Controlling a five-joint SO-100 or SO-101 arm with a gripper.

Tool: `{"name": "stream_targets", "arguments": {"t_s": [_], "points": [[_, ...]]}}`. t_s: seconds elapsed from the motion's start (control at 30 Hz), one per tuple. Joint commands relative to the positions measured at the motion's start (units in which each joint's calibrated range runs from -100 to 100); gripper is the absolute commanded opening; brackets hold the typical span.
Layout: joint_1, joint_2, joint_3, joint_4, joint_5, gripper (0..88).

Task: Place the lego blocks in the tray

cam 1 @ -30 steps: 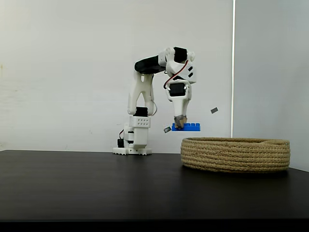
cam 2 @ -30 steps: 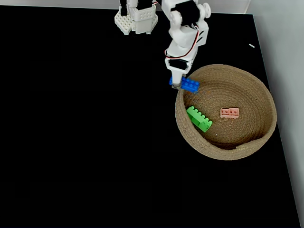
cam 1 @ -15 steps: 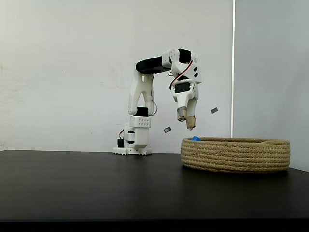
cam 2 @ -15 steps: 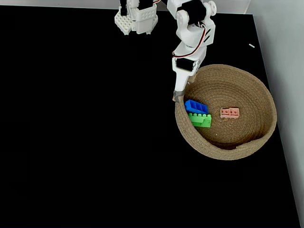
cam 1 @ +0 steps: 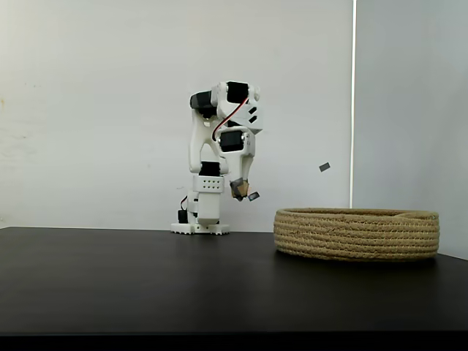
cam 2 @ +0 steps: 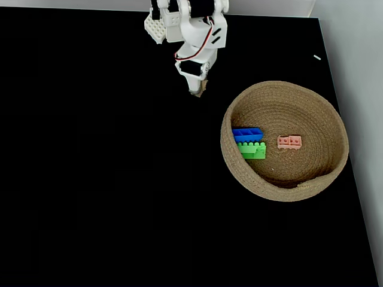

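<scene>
The tray (cam 2: 326, 113) is a shallow round basket of coiled tan rope on the black table, at the right in both fixed views (cam 1: 357, 234). Inside it lie three lego blocks: a long blue one (cam 2: 247, 134), a green one (cam 2: 252, 150) touching it just below, and a flat salmon-orange one (cam 2: 289, 142) to their right. From the side, the basket wall hides the blocks. My gripper (cam 2: 199, 91) hangs above the table, left of the tray and near the arm's base (cam 1: 238, 191). Its fingers are together and hold nothing.
The white arm base (cam 2: 163, 27) stands at the table's back edge. The table's right edge (cam 2: 353, 179) runs just past the tray. A small grey marker (cam 1: 324, 167) sticks to the back wall above the tray.
The blue block dropped from my gripper into the tray beside the green one. The arm then pulled back from the tray rim toward its base, and the gripper closed.
</scene>
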Motion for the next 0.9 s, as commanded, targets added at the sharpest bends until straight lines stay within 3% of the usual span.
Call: {"name": "stream_targets", "arguments": {"t_s": [0.0,0.13,0.53,0.67,0.87], "points": [[5.13,-16.67,12.56,-4.26,6.79,0.0],[9.09,-30.08,25.15,-4.35,12.75,0.0],[15.93,-62.75,55.7,-8.76,20.22,0.0],[17.25,-68.34,61.44,-8.76,22.37,0.1],[17.58,-74.79,63.72,-8.18,21.64,0.2]]}}
